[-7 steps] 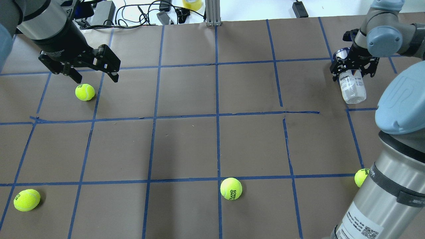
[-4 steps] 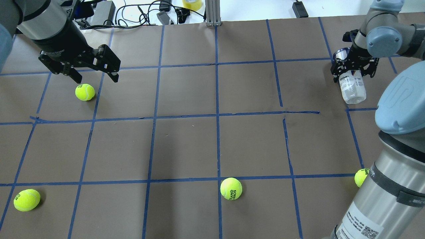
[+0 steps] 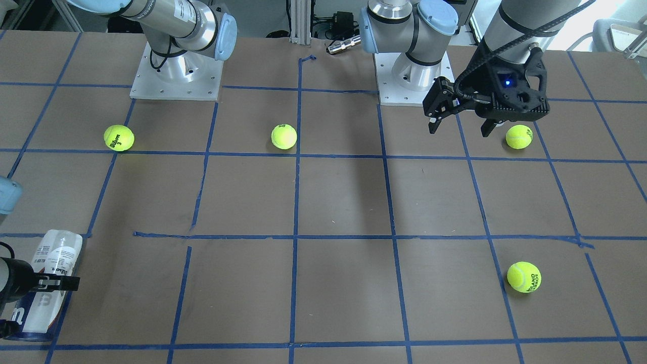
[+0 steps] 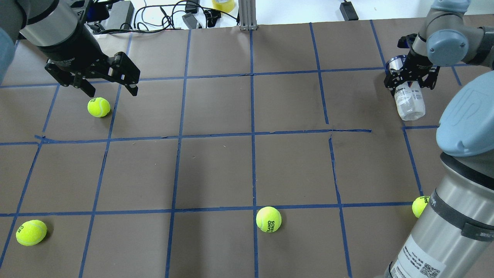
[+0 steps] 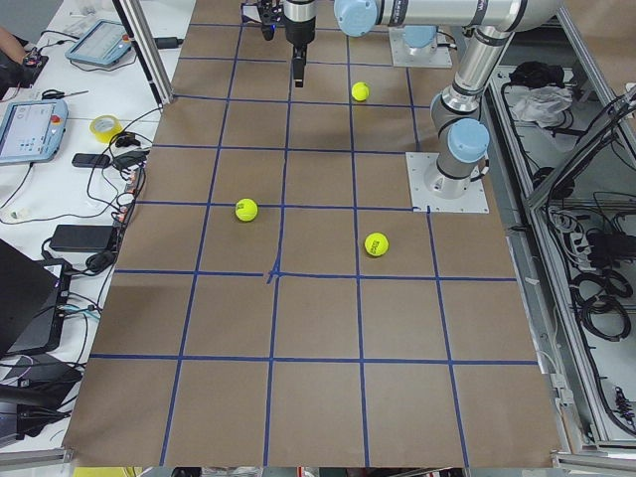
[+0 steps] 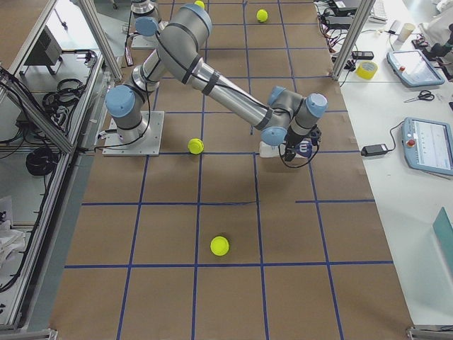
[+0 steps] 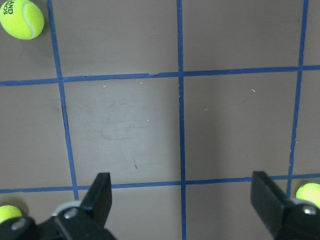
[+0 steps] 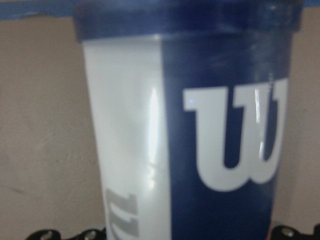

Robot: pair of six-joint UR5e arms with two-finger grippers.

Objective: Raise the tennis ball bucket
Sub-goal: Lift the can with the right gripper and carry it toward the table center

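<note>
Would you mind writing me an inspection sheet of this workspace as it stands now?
Surface: brown table, blue tape grid.
Job's things: bucket lying on its side, far right.
Clutter: four balls, scattered.
Hands: left hand open, empty, near a ball; right hand straddles the bucket near its rim, grip unclear.
Cables: loose cables on far bench.
Surroundings: tape roll on bench.

Tall clear plastic cylinder can (image 4: 410,101), white-and-navy Wilson label, dark blue rim — lying on its side, far right.
</note>
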